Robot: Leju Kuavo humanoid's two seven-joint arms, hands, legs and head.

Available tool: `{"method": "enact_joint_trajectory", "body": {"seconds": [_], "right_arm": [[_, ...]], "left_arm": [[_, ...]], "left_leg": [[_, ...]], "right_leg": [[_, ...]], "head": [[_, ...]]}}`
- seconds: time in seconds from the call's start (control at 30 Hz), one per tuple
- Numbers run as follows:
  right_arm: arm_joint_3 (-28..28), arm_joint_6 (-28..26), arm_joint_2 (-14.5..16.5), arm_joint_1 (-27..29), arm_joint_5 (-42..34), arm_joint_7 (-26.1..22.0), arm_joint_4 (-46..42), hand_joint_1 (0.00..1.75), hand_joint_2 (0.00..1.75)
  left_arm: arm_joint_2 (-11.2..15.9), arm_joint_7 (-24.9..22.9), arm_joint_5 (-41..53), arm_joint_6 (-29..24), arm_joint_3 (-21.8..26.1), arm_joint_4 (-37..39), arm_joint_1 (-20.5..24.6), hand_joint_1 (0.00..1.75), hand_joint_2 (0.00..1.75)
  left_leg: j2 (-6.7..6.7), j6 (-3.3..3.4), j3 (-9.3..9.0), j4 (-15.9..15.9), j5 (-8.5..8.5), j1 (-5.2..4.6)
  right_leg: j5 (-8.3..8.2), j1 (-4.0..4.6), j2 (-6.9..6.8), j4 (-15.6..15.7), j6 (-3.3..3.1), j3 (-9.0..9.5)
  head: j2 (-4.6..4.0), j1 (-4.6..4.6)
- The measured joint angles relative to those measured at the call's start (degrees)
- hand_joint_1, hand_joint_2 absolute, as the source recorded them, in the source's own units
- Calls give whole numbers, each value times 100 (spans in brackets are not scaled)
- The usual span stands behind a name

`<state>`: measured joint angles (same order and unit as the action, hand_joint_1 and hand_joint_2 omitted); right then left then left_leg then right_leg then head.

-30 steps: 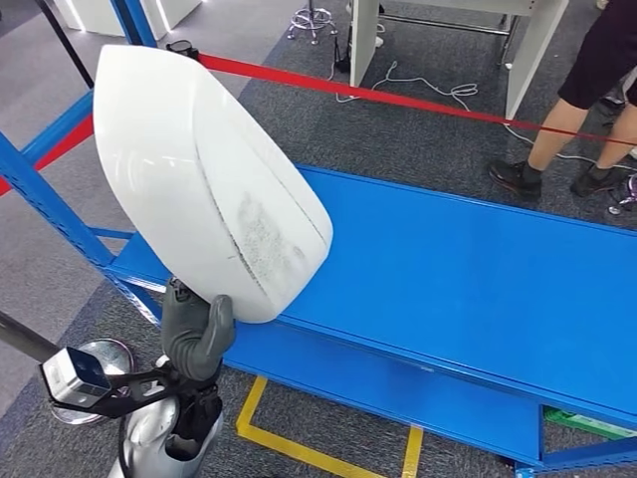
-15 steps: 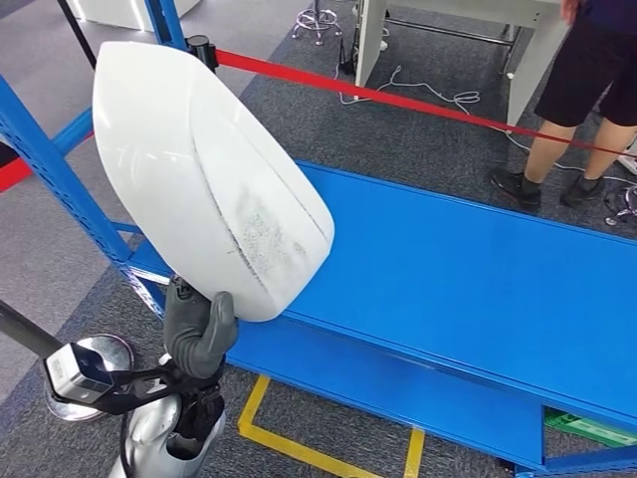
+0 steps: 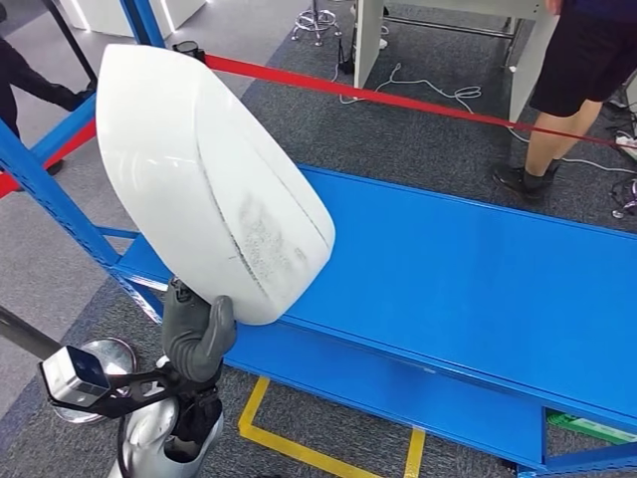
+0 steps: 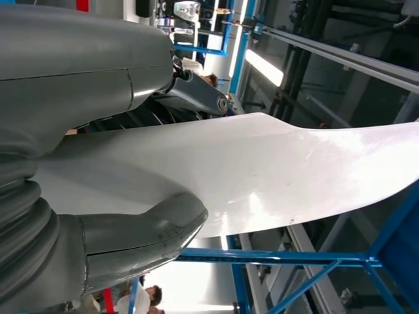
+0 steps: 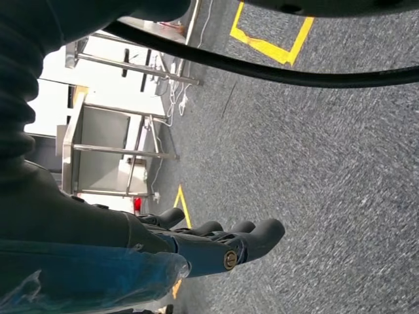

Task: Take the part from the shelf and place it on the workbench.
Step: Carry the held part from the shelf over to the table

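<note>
The part is a large white curved shell [image 3: 203, 179], glossy with a scuffed grey patch near its lower right edge. My left hand [image 3: 197, 334] grips it from below at its lower rim and holds it up above the left end of the blue shelf [image 3: 466, 289]. In the left wrist view the grey thumb [image 4: 143, 235] presses under the white shell [image 4: 256, 173] and the darker fingers [image 4: 192, 95] lie on its other side. My right hand [image 5: 217, 242] hangs over the grey carpet with its fingers stretched out and nothing in it.
A red barrier tape [image 3: 390, 98] runs behind the shelf. A person's legs [image 3: 555, 110] stand at the far right by white table legs [image 3: 368, 40]. Another person's dark sleeve [image 3: 30, 80] shows at far left. Yellow floor tape [image 3: 301, 448] and a round stand base [image 3: 106, 358] lie below.
The view has shifted slightly. The person at the right has stepped a little; a dark sleeve has appeared at far left. My left hand still holds the shell the same way.
</note>
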<state>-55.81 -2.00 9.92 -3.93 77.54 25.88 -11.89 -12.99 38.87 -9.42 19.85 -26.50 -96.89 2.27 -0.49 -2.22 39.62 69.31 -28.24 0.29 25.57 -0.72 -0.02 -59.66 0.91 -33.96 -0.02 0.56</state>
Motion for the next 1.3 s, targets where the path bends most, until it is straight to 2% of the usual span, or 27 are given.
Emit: {"method": "enact_joint_trajectory", "body": {"seconds": [0.03, 0.1, 0.13, 0.2, 0.27, 0.3, 0.37, 0.4, 0.43, 0.47, 0.53, 0.57, 0.6, 0.63, 0.7, 0.77, 0.8, 0.9, 0.93, 0.97, 1.0, 1.07, 1.13, 1.23, 1.27, 1.3], "right_arm": [[-5, -1, 0, -1, 1, 0, 0, 0, 175], [-15, -1, 0, 0, 0, 0, 0, 0, 175], [-20, -1, 0, 3, 0, 0, 0, 0, 175], [-32, -1, 0, 5, 0, 4, 0, 0, 175], [-47, 3, 0, 4, 3, 7, 0, 0, 175], [-55, 13, 0, 3, 9, -7, 0, 0, 175], [-63, 51, 0, 6, 31, -92, 0, 0, 175], [-64, 77, 0, 9, 48, -165, 0, 0, 175], [-64, 104, 0, 12, 63, -242, 0, 0, 175], [-64, 128, 0, 14, 79, -315, 0, 0, 175], [-64, 166, 0, 18, 97, -426, 0, 0, 175], [-64, 176, 0, 21, 104, -465, 0, 0, 175], [-63, 181, 0, 24, 109, -495, 0, 0, 175], [-63, 184, 0, 28, 111, -517, 0, 0, 175], [-64, 178, 1, 35, 119, -546, 0, 0, 175], [-64, 165, 4, 36, 131, -570, 0, 0, 175], [-64, 158, 6, 34, 137, -579, 0, 0, 175], [-64, 146, 8, 40, 156, -590, 0, 0, 175], [-64, 141, 8, 44, 161, -590, 0, 0, 175], [-64, 136, 8, 45, 166, -588, 0, 0, 175], [-64, 131, 10, 45, 167, -583, 0, 0, 175], [-64, 122, 16, 42, 167, -564, 0, 0, 175], [-64, 116, 21, 39, 164, -545, 0, 0, 175], [-64, 101, 25, 40, 161, -533, 0, 0, 175], [-64, 95, 26, 40, 160, -528, 0, 0, 175], [-64, 90, 26, 40, 159, -525, 0, 0, 175]], "left_arm": [[-1, -1, 0, 0, -1, -1, 1, 175, 175], [-4, -5, -1, 1, -4, -1, 7, 175, 175], [-5, -7, -2, 1, -6, -1, 8, 175, 175], [-9, -10, -4, 2, -6, -1, 6, 175, 175], [-16, -10, -4, 3, -6, -1, 7, 175, 175], [-19, -10, -4, 5, -6, -1, 8, 175, 175], [-19, -10, -4, 9, -6, -1, 7, 175, 175], [-18, -10, -4, 10, -5, -1, 6, 175, 175], [-17, -9, -4, 10, -4, -1, 6, 175, 175], [-17, -7, -4, 11, -2, -1, 5, 175, 175], [-17, 11, -1, 11, 1, -1, 5, 175, 175], [-16, 26, 6, 11, 2, -1, 5, 175, 175], [-15, 41, 16, 11, 4, -1, 5, 175, 175], [-14, 53, 26, 9, 7, -1, 4, 175, 175], [-11, 65, 49, -2, 15, -1, 3, 175, 175], [-9, 69, 73, -19, 19, -3, 2, 175, 175], [-7, 71, 82, -27, 19, -3, 2, 175, 175], [5, 69, 95, -40, 21, -3, -21, 175, 175], [8, 56, 94, -43, 23, -3, -34, 175, 175], [8, 34, 89, -46, 25, -3, -43, 175, 175], [8, -1, 76, -49, 27, -3, -49, 175, 175], [7, -92, 44, -54, 27, -2, -46, 175, 175], [8, -177, 16, -54, 21, 5, -37, 175, 175], [9, -233, -5, -52, 14, 33, -34, 175, 175], [8, -242, -7, -52, 10, 42, -32, 175, 175], [8, -246, -8, -52, 5, 50, -30, 175, 175]], "left_leg": [[38, 13, -202, -389, 179, 0], [98, 55, -499, -985, 343, -11], [111, 83, -544, -1099, 342, -21], [79, 153, -535, -1133, 350, -27], [54, 222, -542, -1152, 369, -13], [47, 252, -546, -1161, 374, -6], [37, 288, -546, -1161, 368, -16], [31, 296, -546, -1160, 366, -22], [23, 299, -549, -1160, 364, -26], [13, 299, -556, -1159, 363, -27], [-14, 282, -578, -1156, 354, -25], [-26, 260, -582, -1145, 345, -36], [-36, 232, -581, -1136, 343, -44], [-42, 201, -576, -1133, 346, -51], [-49, 142, -569, -1145, 361, -45], [-39, 79, -526, -1049, 271, -34], [-33, 48, -435, -850, 141, -30], [-24, -8, 69, 183, -334, -21], [-23, -11, 174, 380, -363, -21], [-23, -9, 182, 381, -287, -20], [-20, -1, 80, 169, -122, -20], [-3, 21, -298, -570, 236, -21], [2, 67, -526, -1052, 377, -25], [-14, 177, -517, -1141, 410, -30], [-11, 217, -508, -1151, 431, -24], [-7, 254, -495, -1162, 455, -16]], "right_leg": [[4, 2, -3, -1, 12, 6], [14, 28, -8, -8, 66, 3], [12, 39, -16, 0, 100, 0], [4, 39, -41, 28, 169, 0], [119, 30, -38, -118, 223, -67], [264, 28, -29, -362, 240, -180], [624, 30, -17, -1123, 258, -534], [734, 30, -16, -1448, 262, -695], [738, 30, -15, -1593, 264, -773], [634, 29, -15, -1514, 262, -742], [250, 21, -12, -802, 249, -395], [113, 20, -2, -424, 236, -196], [32, 20, 9, -154, 216, -57], [17, 27, 21, -27, 191, 6], [11, 42, 33, -8, 122, 3], [-10, 31, 30, 12, 53, 6], [-19, 19, 26, 23, 25, 10], [-19, 15, 9, 25, -11, 4], [-18, 15, 5, 24, -13, 3], [-17, 15, 4, 24, -13, 4], [-20, 13, 4, 23, -8, 8], [-25, 24, 10, 11, 19, 10], [-38, 47, 16, 2, 76, -13], [-56, 41, 9, 19, 172, -43], [16, 36, 9, -39, 198, -72], [165, 34, 12, -206, 220, -138]], "head": [[0, -1], [0, -2], [0, -1], [0, 9], [0, 27], [0, 38], [0, 62], [0, 65], [0, 68], [0, 68], [0, 69], [0, 68], [0, 64], [0, 61], [0, 58], [0, 45], [0, 33], [0, 8], [0, 7], [0, 8], [0, 8], [0, 3], [0, 2], [0, 2], [0, 9], [0, 18]]}}
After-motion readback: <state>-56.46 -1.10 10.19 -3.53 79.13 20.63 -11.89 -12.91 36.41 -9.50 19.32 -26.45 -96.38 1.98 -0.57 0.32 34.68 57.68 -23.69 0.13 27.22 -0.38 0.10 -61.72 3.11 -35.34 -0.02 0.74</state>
